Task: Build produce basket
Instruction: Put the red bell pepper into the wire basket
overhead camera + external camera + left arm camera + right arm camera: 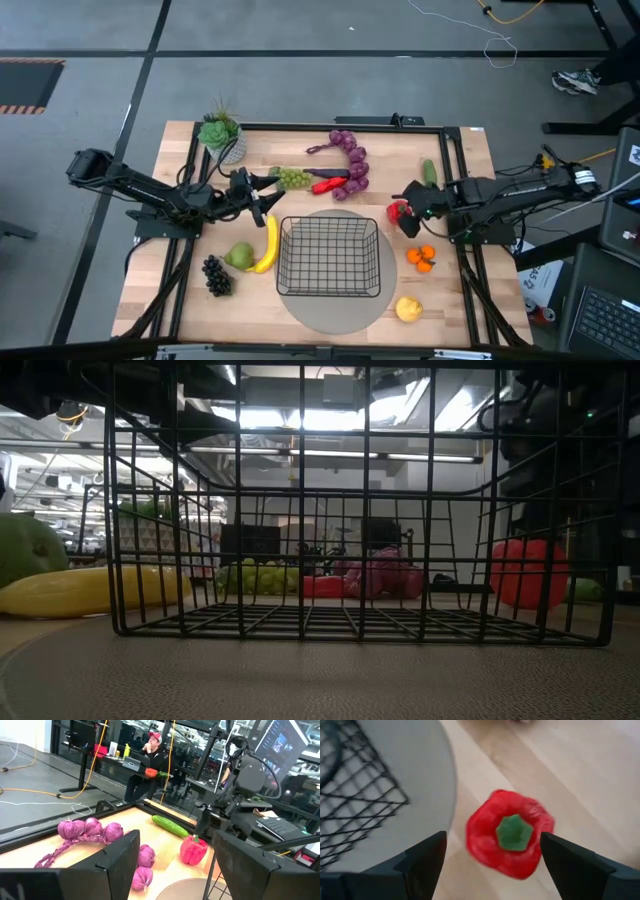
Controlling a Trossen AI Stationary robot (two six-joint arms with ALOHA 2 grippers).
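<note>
The right end effector (492,852) hung wide over a pepper (510,834) right of the basket (329,257); the left end effector (268,190) stood wide by the grapes (293,178).

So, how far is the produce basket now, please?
Nothing is done yet: the basket on its round mat holds no produce. In hand: the right claw is open directly above the red bell pepper, not gripping it. The left claw is open near the green grapes. Left: banana, pear, dark grapes, red onions, cucumber, orange pieces, lemon.
</note>
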